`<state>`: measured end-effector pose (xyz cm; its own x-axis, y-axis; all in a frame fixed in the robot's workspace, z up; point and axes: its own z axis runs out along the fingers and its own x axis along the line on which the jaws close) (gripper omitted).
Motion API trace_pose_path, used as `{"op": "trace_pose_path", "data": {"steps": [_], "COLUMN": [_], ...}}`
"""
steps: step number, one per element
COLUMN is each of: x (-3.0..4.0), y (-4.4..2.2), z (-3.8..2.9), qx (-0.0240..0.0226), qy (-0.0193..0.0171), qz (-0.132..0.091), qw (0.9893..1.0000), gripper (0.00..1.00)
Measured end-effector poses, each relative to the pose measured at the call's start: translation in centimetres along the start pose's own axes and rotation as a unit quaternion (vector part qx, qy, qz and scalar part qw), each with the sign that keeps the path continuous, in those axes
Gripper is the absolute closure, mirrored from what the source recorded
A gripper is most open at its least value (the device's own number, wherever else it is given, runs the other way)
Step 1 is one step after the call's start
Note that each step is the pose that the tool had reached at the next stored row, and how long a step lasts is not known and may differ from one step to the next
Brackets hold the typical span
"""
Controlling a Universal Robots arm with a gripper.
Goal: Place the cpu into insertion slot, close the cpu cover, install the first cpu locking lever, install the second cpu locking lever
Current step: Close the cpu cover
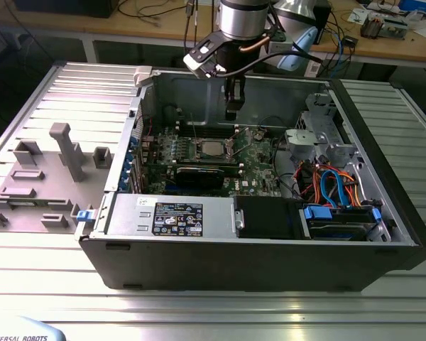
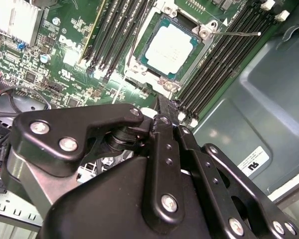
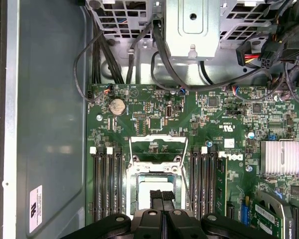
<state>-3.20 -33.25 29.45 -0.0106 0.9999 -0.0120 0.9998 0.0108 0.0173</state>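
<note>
Exterior view, setting: an open computer case [image 1: 383, 241] lay on the ribbed metal counter [image 1: 199, 312] with its board facing up

Exterior view, end effector: the end effector [image 1: 233, 106] hung inside the case above the board, near the cpu [image 1: 211, 148] but apart from it

Second wrist view, cpu: it sat flat and square in the insertion slot [image 2: 135, 63], its silver-grey top bare and a rim of green showing round it

Second wrist view, lever: a thin wire lever [image 2: 239, 34] stood loose beside the socket, not latched as far as I could tell

First wrist view, end effector: the black fingers [image 3: 157, 199] were pressed together with nothing between them, their tips over the chip without plainly touching it

First wrist view, cpu cover: the cpu cover [image 3: 157, 137] appeared to be tipped up on its hinge, with green board showing through its cut-out; whether it was fully upright I could not tell

Handling, cpu: probably light, stiff and thin, with a smooth, slippery top; best held by two opposite edges, kept level and never forced, since the socket contacts beneath are likely delicate

Handling, cpu cover: likely thin springy sheet metal, swinging only about its hinge; best pushed at the free edge, away from the chip's face
</note>
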Motion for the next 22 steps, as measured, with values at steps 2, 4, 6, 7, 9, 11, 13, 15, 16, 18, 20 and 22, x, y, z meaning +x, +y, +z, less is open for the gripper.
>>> {"op": "trace_pose_path", "data": {"steps": [2, 4, 6, 7, 9, 11, 13, 15, 16, 18, 20, 22], "x": [0.00, 0.00, -0.01, -0.01, 0.00, 0.00, -0.01, -0.01, -0.01, -0.01, -0.01, -0.01], "y": [0.24, 0.33, 0.40, 0.44, 0.45, 0.46, 0.49, 0.63, 0.73, 0.85, 0.87, 0.89], "z": [0.00, 0.00, 0.01, 0.00, 0.01, 0.01, 0.01, 0.01, 0.01, 0.02, 0.02, 0.02], "qx": [0.0000, 0.0000, 0.0000, 0.0000, 0.0000, 0.0000, 0.0000, 0.0000, 0.0000, 0.0000, 0.0000, 0.0000], "qy": [0.0000, 0.0000, 0.0000, 0.0000, 0.0000, 0.0000, 0.0000, 0.0000, 0.0000, 0.0000, 0.0000, 0.0000], "qz": [0.000, 0.000, 0.000, 0.000, 0.000, 0.000, 0.000, 0.000, 0.000, 0.000, 0.000, 0.000], "qw": [1.0000, 1.0000, 1.0000, 1.0000, 1.0000, 1.0000, 1.0000, 1.0000, 1.0000, 1.0000, 1.0000, 1.0000], "gripper": [0.89, 0.89, 0.89, 0.89, 0.89, 0.89, 0.89, 0.89, 0.89, 0.89, 0.89, 0.89]}}
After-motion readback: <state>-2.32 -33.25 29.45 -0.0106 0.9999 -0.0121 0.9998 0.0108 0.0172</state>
